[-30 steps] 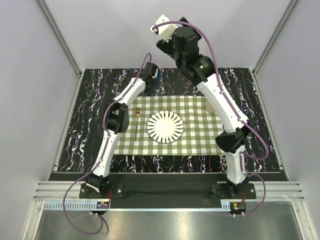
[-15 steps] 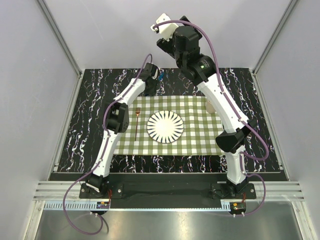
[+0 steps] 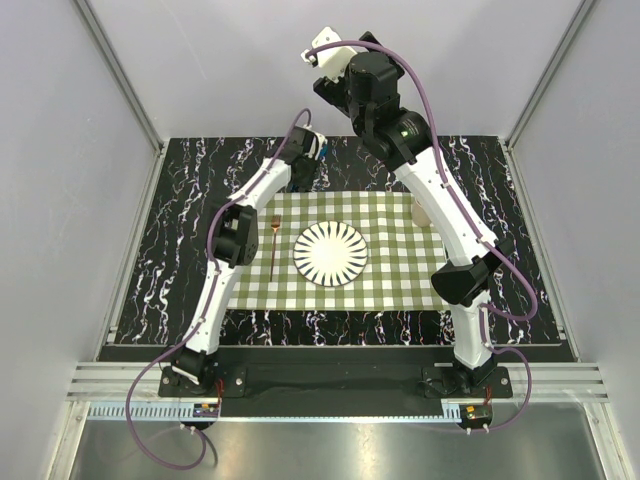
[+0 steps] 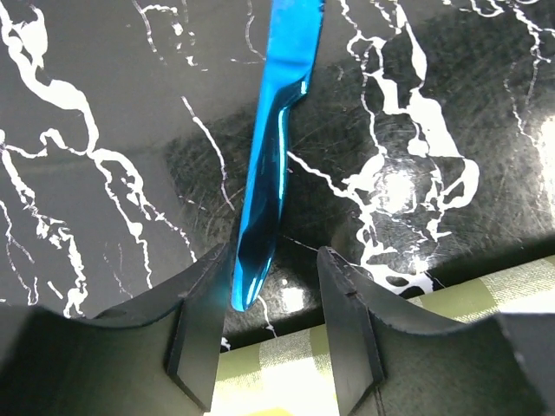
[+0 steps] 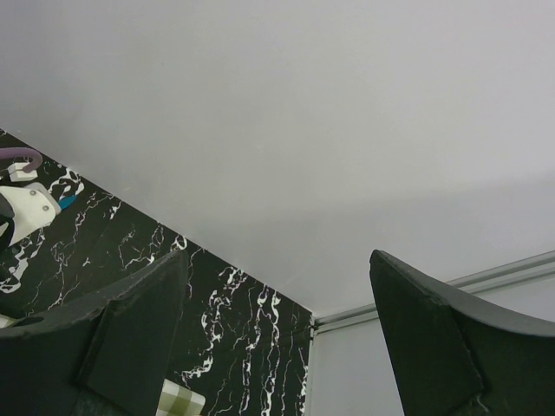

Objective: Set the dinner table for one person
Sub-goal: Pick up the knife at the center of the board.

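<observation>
The left end effector point(image 4: 270, 269) stood partly spread, low over the black veined counter point(image 4: 104, 113). The counter stretched wide under both arms, with a checked cloth point(image 3: 390, 275) on its middle. A blue knife point(image 4: 276, 130) lay flat on the counter just past the cloth's edge, its handle end between the fingers, close by one finger point(image 4: 195, 338) and clear of the other. The right end effector point(image 5: 277, 269) hung high, spread wide, holding nothing.
</observation>
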Tool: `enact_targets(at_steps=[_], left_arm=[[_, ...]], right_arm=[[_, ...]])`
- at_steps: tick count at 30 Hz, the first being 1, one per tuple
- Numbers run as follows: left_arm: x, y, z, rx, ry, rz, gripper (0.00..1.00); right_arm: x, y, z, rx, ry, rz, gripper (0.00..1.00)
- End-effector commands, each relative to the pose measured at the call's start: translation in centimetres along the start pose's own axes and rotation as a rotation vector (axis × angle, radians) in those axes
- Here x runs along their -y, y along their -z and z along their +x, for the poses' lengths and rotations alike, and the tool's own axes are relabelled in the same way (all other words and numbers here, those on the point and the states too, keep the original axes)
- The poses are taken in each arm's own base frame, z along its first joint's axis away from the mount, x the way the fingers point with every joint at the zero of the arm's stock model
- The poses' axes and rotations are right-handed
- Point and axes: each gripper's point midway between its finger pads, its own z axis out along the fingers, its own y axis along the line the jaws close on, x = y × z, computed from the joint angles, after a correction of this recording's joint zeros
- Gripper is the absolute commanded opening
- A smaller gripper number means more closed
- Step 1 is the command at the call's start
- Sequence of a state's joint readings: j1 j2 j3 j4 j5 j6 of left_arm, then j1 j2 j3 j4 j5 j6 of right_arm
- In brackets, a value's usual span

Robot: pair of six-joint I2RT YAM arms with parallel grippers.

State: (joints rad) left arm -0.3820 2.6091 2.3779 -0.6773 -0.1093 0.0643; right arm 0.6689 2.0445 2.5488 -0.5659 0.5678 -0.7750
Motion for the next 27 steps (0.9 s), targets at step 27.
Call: enact_targets(at_steps=[27], left_arm=[[1.7, 0.0, 5.2, -0.192, 0.029, 0.21, 0.44]], right_arm=[[4.8, 3.0, -3.1, 0.078, -0.056, 0.102, 0.92]])
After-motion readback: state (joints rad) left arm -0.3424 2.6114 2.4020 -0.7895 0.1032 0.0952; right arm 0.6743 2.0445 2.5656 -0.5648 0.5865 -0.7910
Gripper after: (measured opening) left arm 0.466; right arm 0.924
